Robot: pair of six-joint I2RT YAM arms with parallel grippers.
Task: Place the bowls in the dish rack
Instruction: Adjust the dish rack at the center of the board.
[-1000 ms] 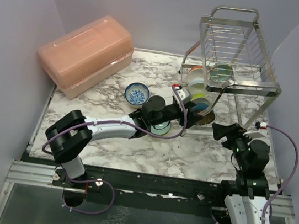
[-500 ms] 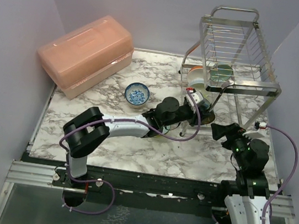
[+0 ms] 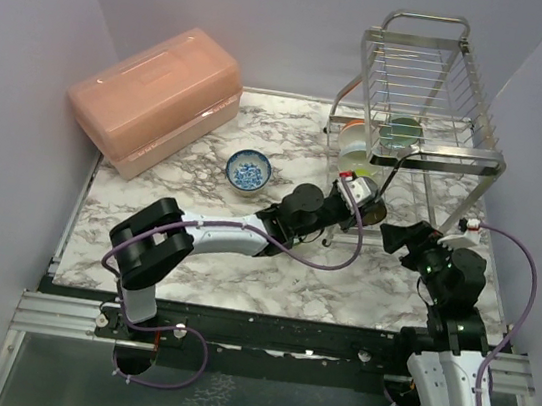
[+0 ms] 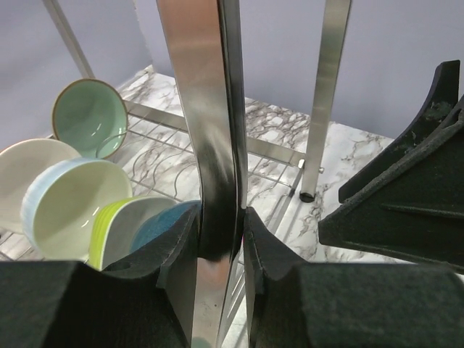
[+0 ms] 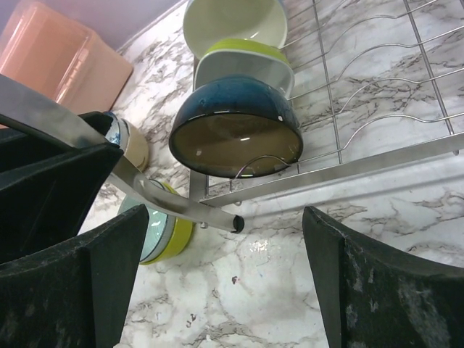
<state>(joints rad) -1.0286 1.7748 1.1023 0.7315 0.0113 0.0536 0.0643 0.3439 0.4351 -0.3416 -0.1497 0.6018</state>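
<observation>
Marble table (image 3: 148,216) carries the dish rack (image 3: 429,84) at two o'clock, bowls (image 5: 235,134) on edge on its lower shelf, my left gripper (image 4: 220,221) clenched on its front post (image 4: 199,109), my right gripper (image 5: 226,214) spread wide and empty.

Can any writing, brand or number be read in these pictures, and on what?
None can be read.
pink box: no lettering visible.
bowls: no lettering; the patterned bowl shows only a blue pattern.
dish rack: bare steel, no label.
</observation>
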